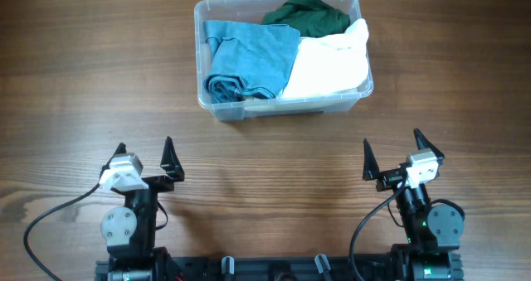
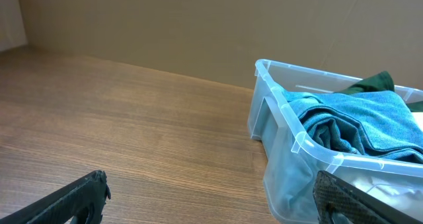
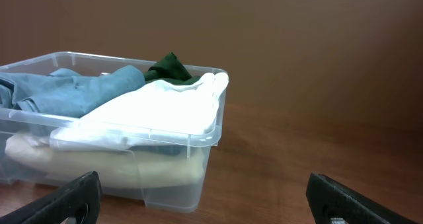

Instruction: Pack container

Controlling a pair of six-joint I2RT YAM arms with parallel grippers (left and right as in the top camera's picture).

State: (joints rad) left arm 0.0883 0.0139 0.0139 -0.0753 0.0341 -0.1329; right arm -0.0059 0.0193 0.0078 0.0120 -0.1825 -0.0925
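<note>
The clear plastic container (image 1: 217, 109) stands at the far middle of the wooden table. It holds a folded blue cloth (image 1: 249, 57), a white cloth (image 1: 332, 65) and a dark green cloth (image 1: 307, 14). My left gripper (image 1: 145, 158) is open and empty near the front left, apart from the container. My right gripper (image 1: 392, 155) is open and empty near the front right. The container shows at the right of the left wrist view (image 2: 291, 145), above the right fingertip. It shows at the left of the right wrist view (image 3: 198, 145), above my open right fingers (image 3: 205, 197).
Both arm bases sit at the table's front edge, with black cables (image 1: 50, 219) looping beside them. A brown wall (image 3: 297, 45) rises behind the table.
</note>
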